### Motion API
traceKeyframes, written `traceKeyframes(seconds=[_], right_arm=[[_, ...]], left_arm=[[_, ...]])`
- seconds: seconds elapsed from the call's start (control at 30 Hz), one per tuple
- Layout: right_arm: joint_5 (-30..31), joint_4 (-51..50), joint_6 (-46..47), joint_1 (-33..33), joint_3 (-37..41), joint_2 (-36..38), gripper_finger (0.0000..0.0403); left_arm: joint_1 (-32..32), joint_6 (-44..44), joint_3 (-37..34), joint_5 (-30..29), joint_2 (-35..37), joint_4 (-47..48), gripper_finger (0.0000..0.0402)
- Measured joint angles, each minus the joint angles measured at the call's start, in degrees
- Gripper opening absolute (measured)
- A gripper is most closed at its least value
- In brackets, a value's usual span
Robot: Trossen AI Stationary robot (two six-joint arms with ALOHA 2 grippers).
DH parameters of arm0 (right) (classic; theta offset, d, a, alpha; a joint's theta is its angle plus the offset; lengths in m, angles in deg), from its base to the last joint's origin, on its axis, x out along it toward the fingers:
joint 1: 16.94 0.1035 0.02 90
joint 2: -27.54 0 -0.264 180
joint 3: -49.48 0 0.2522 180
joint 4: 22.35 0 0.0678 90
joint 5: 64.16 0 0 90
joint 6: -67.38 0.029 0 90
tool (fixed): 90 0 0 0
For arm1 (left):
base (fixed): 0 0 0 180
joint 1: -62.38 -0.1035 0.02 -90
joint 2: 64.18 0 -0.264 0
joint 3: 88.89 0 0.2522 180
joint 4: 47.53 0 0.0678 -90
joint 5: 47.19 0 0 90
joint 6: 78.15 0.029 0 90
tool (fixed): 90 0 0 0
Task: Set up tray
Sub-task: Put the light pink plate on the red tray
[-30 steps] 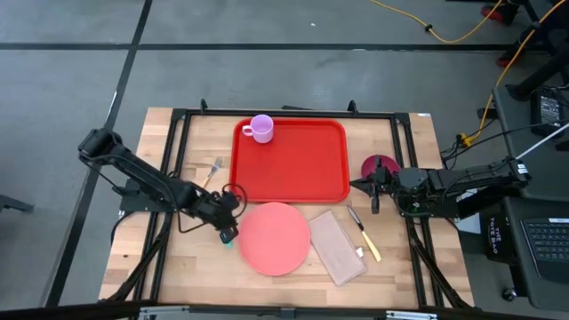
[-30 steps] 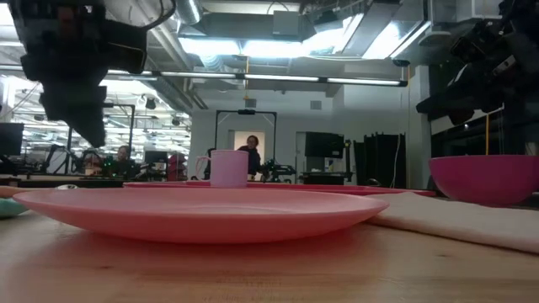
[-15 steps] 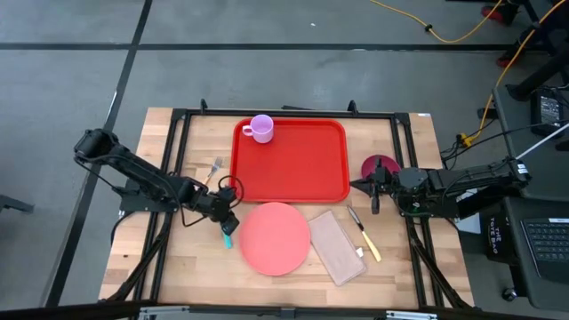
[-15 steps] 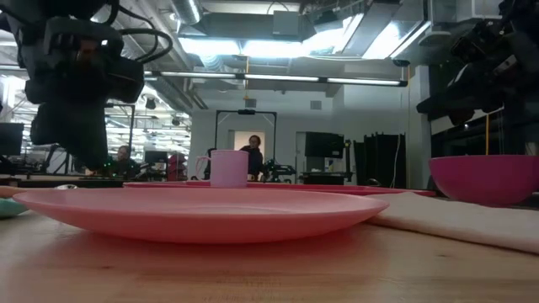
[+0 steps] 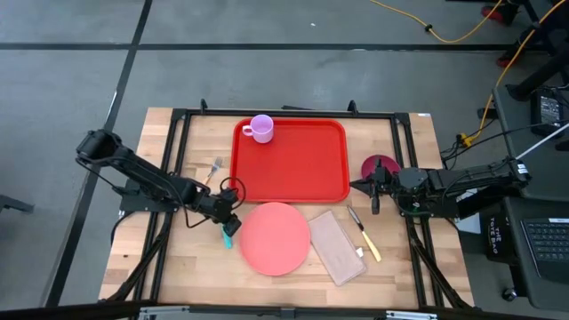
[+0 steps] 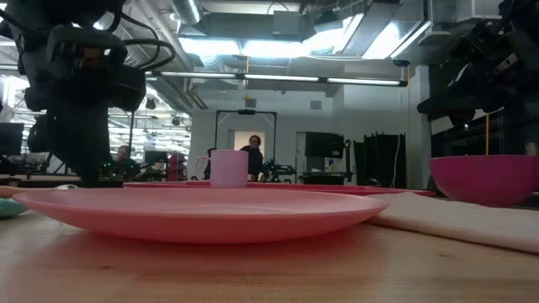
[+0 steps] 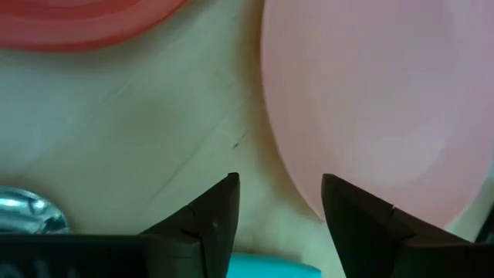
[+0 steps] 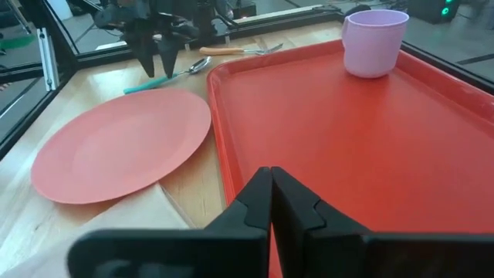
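Now, your left gripper [image 5: 228,220] hangs low with its fingers spread, right over the teal-handled spoon [image 5: 228,233] lying just beside the pink plate [image 5: 274,237]. The red tray [image 5: 290,160] sits at the far middle of the table [image 5: 142,258], carrying only the lilac cup [image 5: 260,128] in its corner. Your right gripper [image 5: 374,189] waits with fingers pressed together near the magenta bowl [image 5: 378,166]. Watch the plate's rim: one fingertip [image 7: 363,220] stands almost against it, so closing here could nudge the plate or pinch its edge along with the handle. The spoon also lies flat on the wood, so a shallow grab may well skid off it.
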Motion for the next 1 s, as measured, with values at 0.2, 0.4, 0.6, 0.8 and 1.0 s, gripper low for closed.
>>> traceKeyframes(seconds=[0.2, 0.4, 0.6, 0.8, 1.0], right_arm=[[0.0, -0.02, 0.15, 0.01, 0.0, -0.02, 0.0021], [0.0, -0.05, 0.21, -0.01, 0.0, -0.02, 0.002], [-0.02, -0.22, 0.22, 0.01, 0.0, 0.0, 0.0006], [0.0, -0.33, 0.24, 0.0, 0.0, -0.02, 0.0019], [0.0, -0.42, 0.24, -0.01, 0.0, -0.01, 0.0018]], left_arm=[[0.0, -0.39, 0.0, 1.01, -3.92, -3.6, 0.0176], [0.02, -0.41, 0.0, 3.13, -8.67, -9.09, 0.018], [0.01, -0.39, 0.17, 3.26, -11.86, -11.44, 0.018], [-0.02, -1.83, 0.17, 4.08, -12.27, -12.66, 0.0179], [-0.02, -2.82, 0.13, 3.94, -12.34, -12.28, 0.0171]])
